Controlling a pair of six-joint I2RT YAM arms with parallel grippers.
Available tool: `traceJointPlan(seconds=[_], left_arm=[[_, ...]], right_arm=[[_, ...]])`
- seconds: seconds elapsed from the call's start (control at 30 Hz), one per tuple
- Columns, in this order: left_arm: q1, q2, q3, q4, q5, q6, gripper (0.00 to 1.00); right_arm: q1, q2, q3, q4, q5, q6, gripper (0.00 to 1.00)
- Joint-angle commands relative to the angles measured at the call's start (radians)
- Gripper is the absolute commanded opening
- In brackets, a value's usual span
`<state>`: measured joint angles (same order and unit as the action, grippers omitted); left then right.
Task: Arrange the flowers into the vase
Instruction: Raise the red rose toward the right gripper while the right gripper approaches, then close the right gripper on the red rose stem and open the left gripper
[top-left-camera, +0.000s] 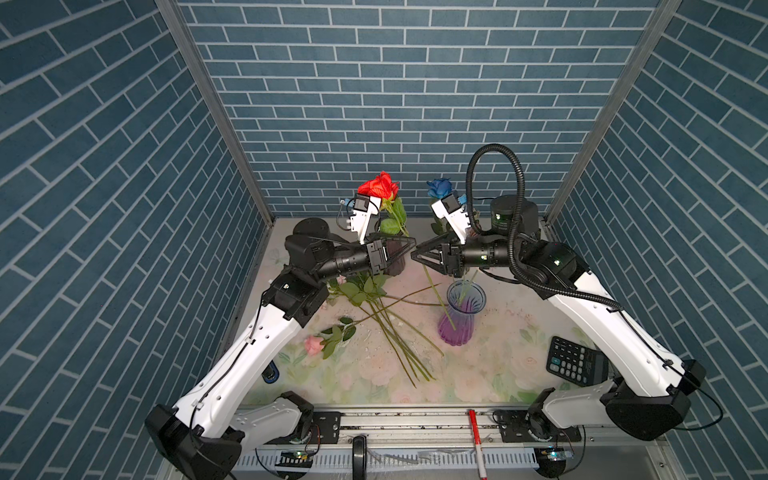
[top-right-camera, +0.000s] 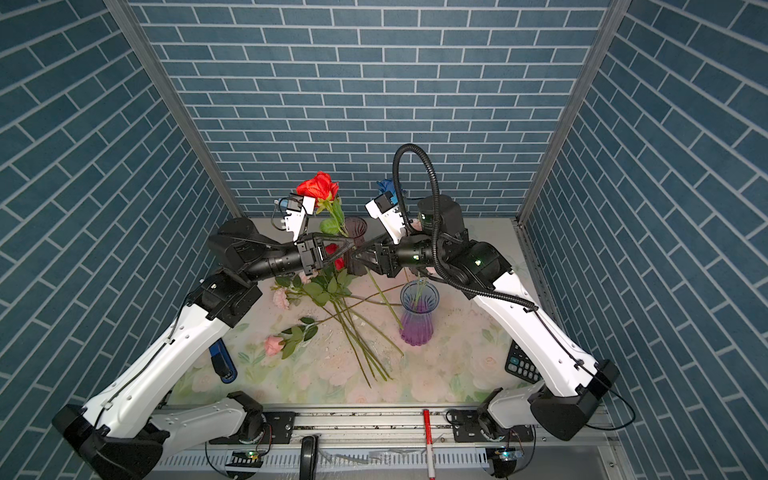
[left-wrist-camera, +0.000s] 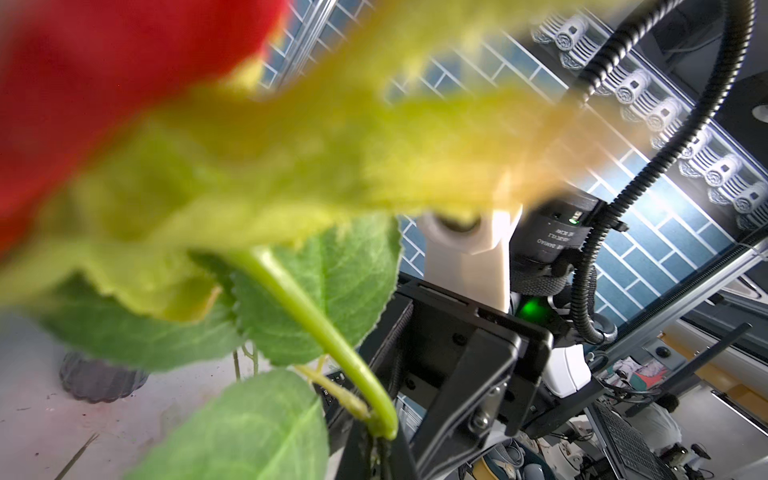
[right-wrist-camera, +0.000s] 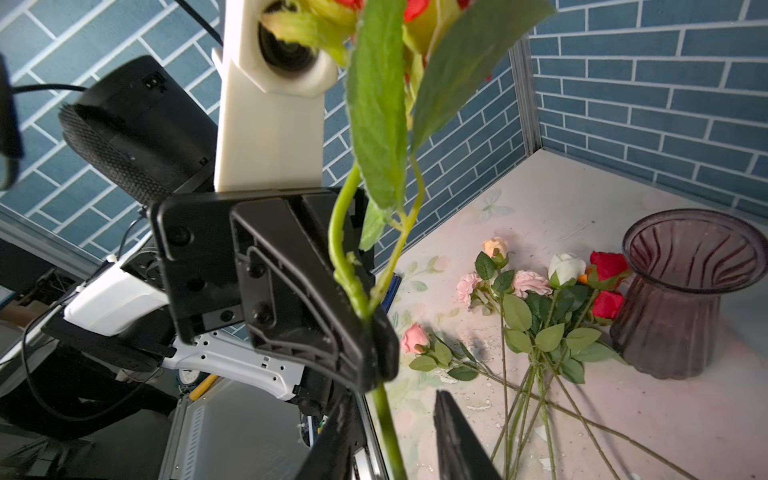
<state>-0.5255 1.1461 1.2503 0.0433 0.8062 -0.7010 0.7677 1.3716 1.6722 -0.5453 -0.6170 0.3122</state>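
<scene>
Our left pincer (top-left-camera: 414, 241) hangs above the table (top-left-camera: 498, 365), behind and to the left of the clear vase (top-left-camera: 465, 332), and it is clamped on the green stem of a red rose (top-left-camera: 378, 187). We see that rose standing close to upright. Its bloom is at the top, toward the back wall, and its long axis runs down through the grip, with the lower end slanting toward the vase's left side.

Left of the vase the loose flowers (top-left-camera: 365, 291) lie flat, blooms tucked under the left arm and stems fanning toward the front edge. A single pink rose (top-left-camera: 313, 344) lies farthest left, its bloom turned away from the vase. A dark vase (right-wrist-camera: 681, 299) stands just beside the loose red blooms.

Our right pincer (top-left-camera: 414, 254) meets the left one almost tip to tip, just below its grip. In the right wrist view its fingers (right-wrist-camera: 453, 432) stand apart with the rose's stem between them, nearer one finger than the other.

A thin green stem stands inside the clear vase, and a calculator (top-left-camera: 575, 361) lies to its right.
</scene>
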Motion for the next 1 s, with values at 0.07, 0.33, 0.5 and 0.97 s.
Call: traceJointPlan(seconds=[0.07, 0.33, 0.5, 0.97], left_arm=[[-0.012, 0.006, 0.027, 0.045, 0.017, 0.009, 0.00], [-0.012, -0.059, 0.024, -0.079, -0.139, 0.100, 0.62], [-0.003, -0.119, -0.024, -0.156, -0.266, 0.137, 0.63], [0.001, -0.107, -0.082, -0.133, -0.288, 0.078, 0.58]], right_arm=[[0.004, -0.002, 0.011, 0.030, 0.010, -0.015, 0.00], [0.002, -0.050, 0.020, -0.023, 0.190, -0.071, 0.00], [0.001, -0.174, -0.043, 0.114, 0.392, -0.167, 0.00], [0.001, -0.423, -0.584, 0.868, 0.679, -0.323, 0.00]])
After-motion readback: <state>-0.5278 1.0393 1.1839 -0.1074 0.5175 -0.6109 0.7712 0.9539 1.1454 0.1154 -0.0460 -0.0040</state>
